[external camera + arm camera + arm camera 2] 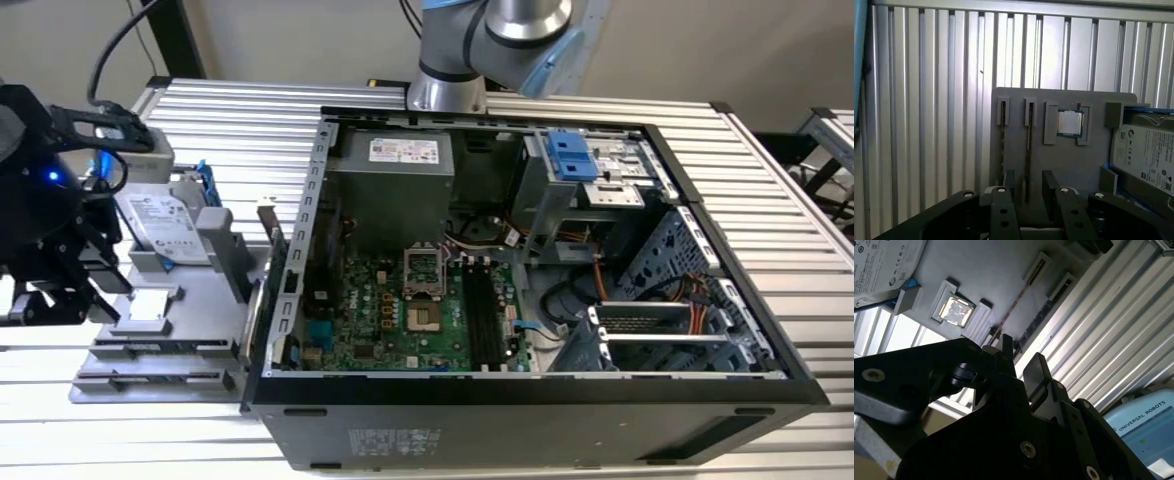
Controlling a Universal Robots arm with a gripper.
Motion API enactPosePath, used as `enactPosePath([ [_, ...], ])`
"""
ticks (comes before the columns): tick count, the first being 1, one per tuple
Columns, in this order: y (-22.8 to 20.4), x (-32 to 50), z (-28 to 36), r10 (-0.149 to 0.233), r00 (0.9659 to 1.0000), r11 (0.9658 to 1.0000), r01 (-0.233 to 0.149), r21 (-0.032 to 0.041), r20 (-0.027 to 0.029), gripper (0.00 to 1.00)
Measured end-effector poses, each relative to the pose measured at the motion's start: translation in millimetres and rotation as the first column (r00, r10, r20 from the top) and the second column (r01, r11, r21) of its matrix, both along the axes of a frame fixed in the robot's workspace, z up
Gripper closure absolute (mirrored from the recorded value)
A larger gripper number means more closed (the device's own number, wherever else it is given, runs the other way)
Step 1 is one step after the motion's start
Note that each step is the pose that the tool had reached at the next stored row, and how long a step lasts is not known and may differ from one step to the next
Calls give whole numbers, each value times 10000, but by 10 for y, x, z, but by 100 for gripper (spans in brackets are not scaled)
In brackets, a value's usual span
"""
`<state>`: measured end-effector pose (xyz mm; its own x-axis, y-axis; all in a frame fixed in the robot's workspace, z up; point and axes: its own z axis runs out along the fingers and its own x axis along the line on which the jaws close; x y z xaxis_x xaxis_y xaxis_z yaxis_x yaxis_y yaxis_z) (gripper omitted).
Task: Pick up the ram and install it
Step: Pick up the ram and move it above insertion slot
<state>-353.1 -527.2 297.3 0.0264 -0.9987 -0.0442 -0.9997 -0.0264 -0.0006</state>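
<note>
Gripper (1029, 179) held over grey tray (1080, 167) at the exterior view's left, jaws parted, ram (1028, 145) stood on edge in tray slot below them, not clamped, second stick (1002, 145) just beside, hard drive (1144, 155) near.

- My gripper (56, 300) hangs at the exterior view's left, over the edge of the grey tray (220, 262).
- A silver hard drive (163, 228) lies on that tray, just beside me.
- The open computer case (534, 425) sits on the ribbed metal table (787, 190), touching the tray's right side.
- Inside it, the green motherboard (380, 325) carries long black slot rails (483, 322).
- My arm's base (447, 90) stands behind the case.
</note>
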Motion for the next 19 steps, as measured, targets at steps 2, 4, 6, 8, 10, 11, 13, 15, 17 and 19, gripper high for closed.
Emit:
enactPosePath([
  [2,-5,11,-38,0,10000,10000,0,0,0,0],
  [4,-9,15,-69,-1,10000,10000,1,0,0,0],
  [6,-12,18,-97,-1,10000,10000,1,0,1,0],
  [8,-13,19,-101,-1,10000,10000,1,-2,-1,0],
  [10,-13,19,-102,0,10000,10000,0,-2,-2,0],
  [11,-13,19,-103,0,10000,10000,0,-1,-1,0],
  [13,-14,19,-125,-1,10000,10000,1,2,2,0],
  [15,-19,20,-160,0,10000,10000,0,0,0,0],
  [17,-31,21,-196,1,10000,10000,-1,-1,-1,0],
  [19,-50,21,-232,0,10000,10000,0,1,1,0],
])
